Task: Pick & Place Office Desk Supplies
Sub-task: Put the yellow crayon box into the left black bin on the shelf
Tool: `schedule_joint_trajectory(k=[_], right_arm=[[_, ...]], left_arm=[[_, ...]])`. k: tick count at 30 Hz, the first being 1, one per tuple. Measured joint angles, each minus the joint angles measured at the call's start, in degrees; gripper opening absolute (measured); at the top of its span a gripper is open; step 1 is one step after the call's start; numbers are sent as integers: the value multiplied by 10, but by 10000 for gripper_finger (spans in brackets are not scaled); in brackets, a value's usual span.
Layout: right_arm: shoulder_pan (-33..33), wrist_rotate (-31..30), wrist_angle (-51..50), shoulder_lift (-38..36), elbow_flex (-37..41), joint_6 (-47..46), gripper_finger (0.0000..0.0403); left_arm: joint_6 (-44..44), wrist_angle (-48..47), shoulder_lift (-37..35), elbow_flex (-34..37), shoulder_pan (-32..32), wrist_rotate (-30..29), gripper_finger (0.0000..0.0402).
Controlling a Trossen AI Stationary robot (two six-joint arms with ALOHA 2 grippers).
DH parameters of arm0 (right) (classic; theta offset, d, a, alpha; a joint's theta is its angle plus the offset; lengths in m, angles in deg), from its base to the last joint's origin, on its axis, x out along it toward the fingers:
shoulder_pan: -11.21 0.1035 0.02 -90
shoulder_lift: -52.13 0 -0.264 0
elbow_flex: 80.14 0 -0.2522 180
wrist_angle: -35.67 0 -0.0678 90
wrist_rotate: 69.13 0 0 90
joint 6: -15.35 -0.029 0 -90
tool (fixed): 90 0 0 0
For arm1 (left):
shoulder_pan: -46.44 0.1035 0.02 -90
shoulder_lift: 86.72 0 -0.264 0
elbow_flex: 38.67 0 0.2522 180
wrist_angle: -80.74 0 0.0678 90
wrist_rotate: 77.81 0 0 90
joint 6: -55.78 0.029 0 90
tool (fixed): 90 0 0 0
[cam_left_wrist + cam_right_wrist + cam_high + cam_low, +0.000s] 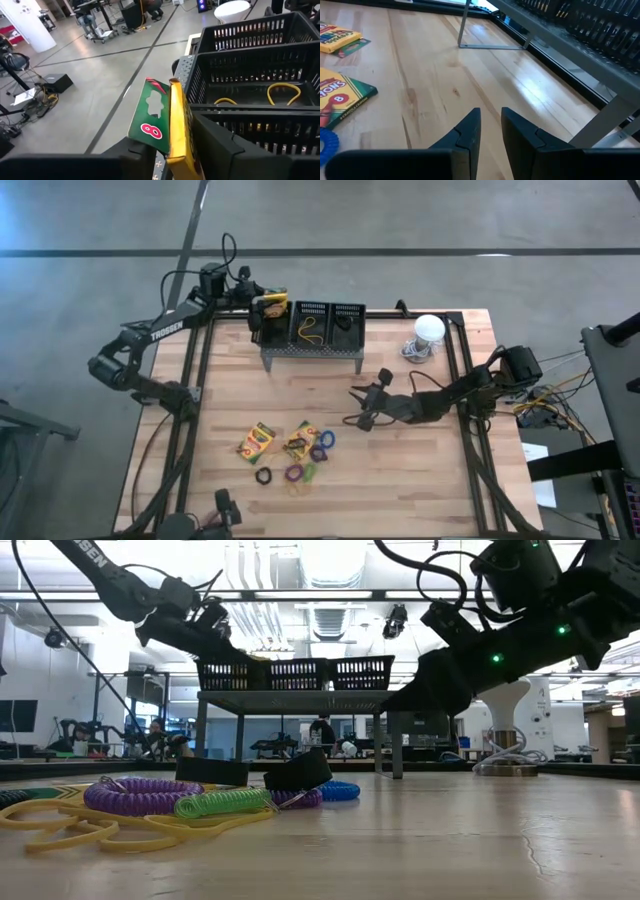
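Crayon box (270, 304), yellow and green, sits between the fingers of the left gripper (266, 308) over the leftmost of 3 black mesh baskets (312, 323), which stand in a row on a grey stand (311, 354) at the table's (420, 470) far edge; the middle basket holds a yellow band loop (309, 332). In this high view 2 more crayon boxes (256, 442) lie flat near the table's front-left part, long axes running diagonally, with coloured loops (294, 473) just beside them, and the right gripper (362, 406) hangs over the table's middle, empty. A white dome (429, 329) stands near the far right corner. From the low view, purple, green and yellow coils (210, 802) lie in the foreground, the baskets (296, 673) atop the stand behind them. The left wrist view shows the held box (167, 126) standing on edge, long axis upright and tilted slightly, green face with an 8 turned outward, at the basket's rim (240, 52); the fingers (235, 150) flank it loosely, and whether they still pinch it I cannot tell. In the right wrist view the fingers (465, 132) stand nearly closed on nothing above bare wood.
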Motion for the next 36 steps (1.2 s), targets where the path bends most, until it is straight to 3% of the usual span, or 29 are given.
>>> schedule_joint_trajectory(k=[15,27,31,36], right_arm=[[0,16,0,0,0,-7,72],[0,16,0,0,0,-4,72],[0,15,0,0,0,-4,72],[0,15,0,0,0,-4,72]], left_arm=[[-8,16,0,-3,0,-33,234],[-21,16,-39,-11,-5,-43,261],[-38,-16,-92,-12,-26,-114,259],[-23,-182,-186,-12,-99,-258,230]])
